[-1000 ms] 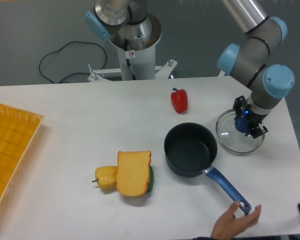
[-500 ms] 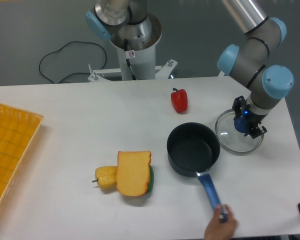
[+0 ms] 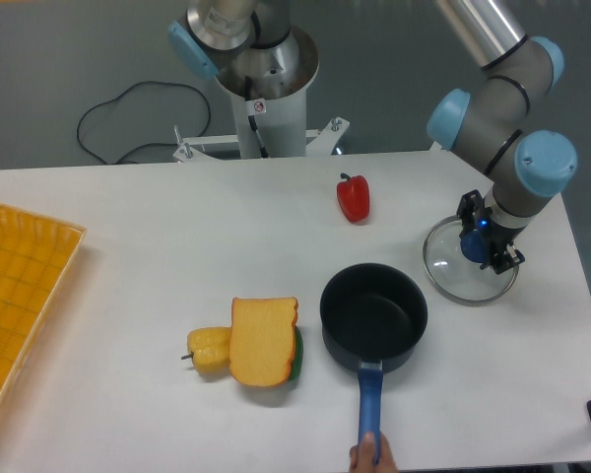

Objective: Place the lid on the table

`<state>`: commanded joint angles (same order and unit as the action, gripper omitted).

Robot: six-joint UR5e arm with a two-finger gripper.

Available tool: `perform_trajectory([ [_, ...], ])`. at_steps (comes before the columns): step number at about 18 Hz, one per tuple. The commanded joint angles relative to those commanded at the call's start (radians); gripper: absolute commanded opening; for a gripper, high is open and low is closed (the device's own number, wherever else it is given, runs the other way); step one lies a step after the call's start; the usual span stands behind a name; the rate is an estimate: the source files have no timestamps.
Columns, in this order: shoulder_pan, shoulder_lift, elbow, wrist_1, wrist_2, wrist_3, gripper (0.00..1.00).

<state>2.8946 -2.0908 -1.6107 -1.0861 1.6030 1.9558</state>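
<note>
White and wide, the table (image 3: pixel 128 286) fills most of your view, with a grey wall behind it and a black cable (image 3: pixel 128 118) curling on the floor past the far edge. You see the arm (image 3: pixel 502 108) coming in from the upper right, its silver link sloping down through two grey joints with pale blue caps, then dropping straight to the wrist near the right edge of the table. A second robot base (image 3: pixel 261 69) stands behind the table at centre.

Your gripper (image 3: pixel 481 246) points down over the lid (image 3: pixel 470 274), which lies flat on the table at the right, its clear glass and thin metal rim showing the white surface through it. The dark fingers (image 3: pixel 470 212) sit around the blue knob (image 3: pixel 476 244) at the lid's centre, but from this view you cannot tell whether they are pressing on it or standing slightly off it.

Left of the lid and a little nearer you, the dark saucepan (image 3: pixel 374 313) sits apart from it, its blue handle (image 3: pixel 369 404) pointing straight toward the front edge. A person's fingertips (image 3: pixel 369 455) touch the end of that handle at the bottom of the view. A red pepper (image 3: pixel 353 197) stands behind the pan, well apart. Left of the pan lies a slice of toy bread (image 3: pixel 263 340) with something green under its right side, touching a yellow toy vegetable (image 3: pixel 209 351). At the far left, a yellow-orange gridded tray (image 3: pixel 15 296) rests on the table's edge.
</note>
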Motion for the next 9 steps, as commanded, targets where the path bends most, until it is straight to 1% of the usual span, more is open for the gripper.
perform_trajectory([
  [5,-0.002,-0.002,0.0,0.002,0.002,0.002,0.72],
  [6,-0.002,-0.002,0.0,0.002,0.002,0.0,0.73],
  [8,-0.002,-0.002,0.0,0.002,0.002,0.002,0.8],
  [9,-0.002,-0.002,0.0,0.002,0.002,0.0,0.8],
])
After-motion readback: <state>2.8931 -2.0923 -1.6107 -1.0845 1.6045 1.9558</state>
